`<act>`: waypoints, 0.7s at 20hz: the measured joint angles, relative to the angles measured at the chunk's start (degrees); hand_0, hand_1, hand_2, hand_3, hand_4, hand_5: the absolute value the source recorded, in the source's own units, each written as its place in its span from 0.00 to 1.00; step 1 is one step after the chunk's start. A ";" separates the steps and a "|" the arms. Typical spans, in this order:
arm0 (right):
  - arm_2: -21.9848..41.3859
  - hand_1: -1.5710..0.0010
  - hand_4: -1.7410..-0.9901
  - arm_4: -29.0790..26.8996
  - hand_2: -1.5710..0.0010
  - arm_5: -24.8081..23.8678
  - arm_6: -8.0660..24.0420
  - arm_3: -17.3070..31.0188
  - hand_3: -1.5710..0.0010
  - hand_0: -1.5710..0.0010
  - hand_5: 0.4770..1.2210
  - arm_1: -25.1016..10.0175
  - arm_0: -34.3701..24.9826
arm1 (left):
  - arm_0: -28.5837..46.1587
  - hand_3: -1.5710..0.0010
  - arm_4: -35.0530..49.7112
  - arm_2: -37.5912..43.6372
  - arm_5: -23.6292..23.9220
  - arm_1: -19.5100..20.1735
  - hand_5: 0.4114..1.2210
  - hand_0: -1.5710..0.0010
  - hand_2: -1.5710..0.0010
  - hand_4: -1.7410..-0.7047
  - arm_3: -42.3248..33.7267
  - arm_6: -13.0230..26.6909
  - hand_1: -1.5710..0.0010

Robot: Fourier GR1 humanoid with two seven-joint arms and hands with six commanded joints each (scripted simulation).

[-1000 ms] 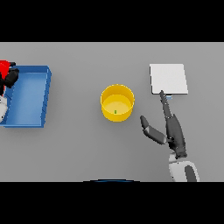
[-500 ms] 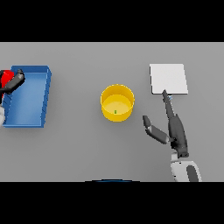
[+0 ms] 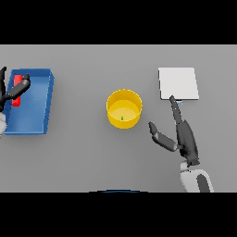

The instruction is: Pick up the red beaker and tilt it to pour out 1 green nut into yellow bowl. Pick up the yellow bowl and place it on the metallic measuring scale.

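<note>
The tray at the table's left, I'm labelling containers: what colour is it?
Blue. The tray shows best in the head view, the only view.

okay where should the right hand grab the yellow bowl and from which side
Probably the rim and wall on the right of the yellow bowl. It stands upright and open-topped, and the open right hand lies just to its right, thumb toward it.

Right hand (image 3: 186, 139): dark grey, slim fingers, stubby thumb.
Right forearm (image 3: 196, 179): white shell with grey panel, dark wrist joint.
Left hand (image 3: 14, 90): dark, at the left edge.
</note>
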 measured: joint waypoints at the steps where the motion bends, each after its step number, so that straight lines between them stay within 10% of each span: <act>1: 0.58 1.00 0.98 -0.18 1.00 2.09 -0.37 0.08 1.00 1.00 0.26 -1.20 -1.31 | 0.22 0.97 -0.21 -0.13 0.45 -0.21 0.30 0.96 0.96 0.94 -0.04 -0.54 0.97; 6: 4.69 1.00 0.82 7.54 1.00 11.45 3.38 3.03 1.00 1.00 0.26 -11.75 -11.44 | -0.41 0.99 -0.19 -0.23 0.96 -0.55 0.32 0.99 0.99 0.97 -1.14 -1.47 0.99; 14: 15.78 1.00 0.69 20.50 1.00 21.60 -0.11 11.16 1.00 1.00 0.29 -19.72 -27.61 | -0.48 1.00 -0.26 -0.47 0.44 0.15 0.35 1.00 1.00 0.96 -0.40 -0.47 1.00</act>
